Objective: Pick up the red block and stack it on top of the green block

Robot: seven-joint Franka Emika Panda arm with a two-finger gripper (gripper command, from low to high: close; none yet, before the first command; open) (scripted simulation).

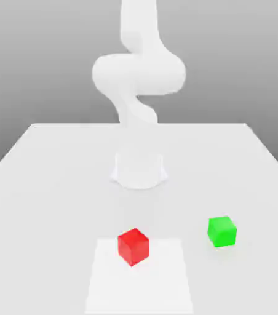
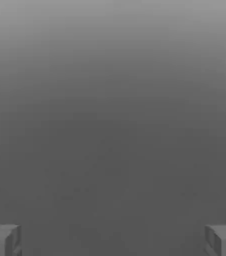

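The red block (image 1: 133, 246) was seen resting on the table (image 1: 43, 178), on a paler square patch (image 1: 166, 283). The green block (image 1: 221, 231) stood apart from it, toward the exterior view's right. The arm (image 1: 138, 74) was raised behind both. The gripper (image 2: 113, 240) fingers (image 2: 2, 240) were spread wide, nothing between them.

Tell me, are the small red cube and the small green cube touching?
Apart. The exterior view shows bare white table between the red cube and the green cube.
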